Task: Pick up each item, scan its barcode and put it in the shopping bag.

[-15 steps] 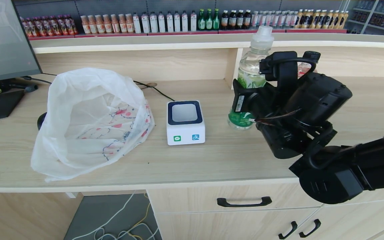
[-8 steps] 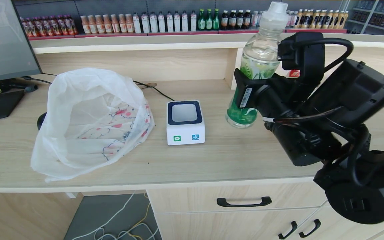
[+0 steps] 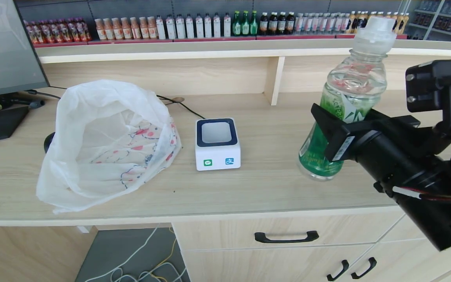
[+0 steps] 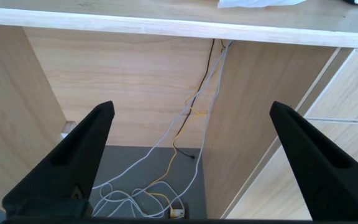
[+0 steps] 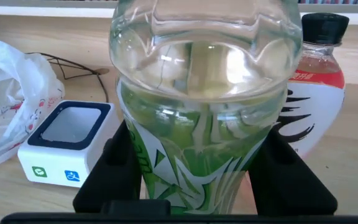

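Table (image 3: 272,184): light wood, carries all the work items.
Shopping bag (image 3: 108,145): white plastic, mouth open, at the table's left end. Nothing can be made out inside.
R claw (image 5: 197,177): clenched on the green-label bottle (image 3: 350,90) at label height, over the table's right side. The base looks lifted off the wood.
L claw (image 4: 188,155): released, jaws wide, hanging low below the table edge, facing the cabinet front. It's well apart from the goods, so the R arm is your working arm.
Bottle axis: near upright, cap up, leaning a little.
Scanner (image 3: 217,143): small white box, window facing up, between bag and bottle, i.e. to the left of the R claw.
Spare bottle (image 5: 316,93): red/white label, black cap, standing on the table close to the held one.
Judgement: pick done, scan pending. You'll need to carry the bottle left and tip the label down over the window. Barcode position on the bottle can't be told.
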Robot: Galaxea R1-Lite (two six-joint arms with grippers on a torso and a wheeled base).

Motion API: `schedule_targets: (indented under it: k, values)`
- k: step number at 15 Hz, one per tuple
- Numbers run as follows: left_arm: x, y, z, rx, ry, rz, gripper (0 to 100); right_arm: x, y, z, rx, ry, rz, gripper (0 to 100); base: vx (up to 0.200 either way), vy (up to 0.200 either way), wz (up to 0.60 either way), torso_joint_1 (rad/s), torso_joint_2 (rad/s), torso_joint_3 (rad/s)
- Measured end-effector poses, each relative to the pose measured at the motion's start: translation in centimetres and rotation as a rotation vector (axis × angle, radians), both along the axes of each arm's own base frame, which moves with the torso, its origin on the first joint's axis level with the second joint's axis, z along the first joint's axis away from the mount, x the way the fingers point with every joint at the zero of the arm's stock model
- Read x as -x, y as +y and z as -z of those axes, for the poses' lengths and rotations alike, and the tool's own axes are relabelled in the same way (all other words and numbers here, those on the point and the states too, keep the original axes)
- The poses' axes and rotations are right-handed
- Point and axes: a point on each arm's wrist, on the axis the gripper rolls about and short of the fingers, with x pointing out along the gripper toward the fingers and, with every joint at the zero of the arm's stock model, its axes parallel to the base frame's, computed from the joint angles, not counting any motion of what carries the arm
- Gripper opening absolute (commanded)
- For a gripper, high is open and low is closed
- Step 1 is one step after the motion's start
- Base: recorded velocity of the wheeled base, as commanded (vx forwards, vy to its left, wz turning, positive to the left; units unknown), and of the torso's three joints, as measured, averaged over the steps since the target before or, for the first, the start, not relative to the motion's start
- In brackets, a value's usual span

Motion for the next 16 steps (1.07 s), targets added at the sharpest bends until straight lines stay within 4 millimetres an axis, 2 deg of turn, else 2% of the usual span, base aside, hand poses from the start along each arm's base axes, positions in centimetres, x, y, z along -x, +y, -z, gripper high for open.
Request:
schedule_targets:
  k: [5, 9, 16]
  values:
    - [0.0, 0.0, 0.0, 0.000, 0.000, 0.000, 100, 1.6, -1.2, -1.0, -0.020, -0.051, -0.104, 0, 0.000, 0.000, 0.00, 0.000, 0.00, 0.000]
    - [0.0, 0.0, 0.0, 0.000, 0.000, 0.000, 100, 2.0, -1.3, -0.6, -0.042, -0.036, -0.228, 0, 0.000, 0.000, 0.00, 0.000, 0.00, 0.000]
    - [0.0, 0.0, 0.0, 0.000, 0.000, 0.000, 100, 2.3, -0.5, 0.1, -0.052, 0.006, -0.600, 0, 0.000, 0.000, 0.00, 0.000, 0.00, 0.000]
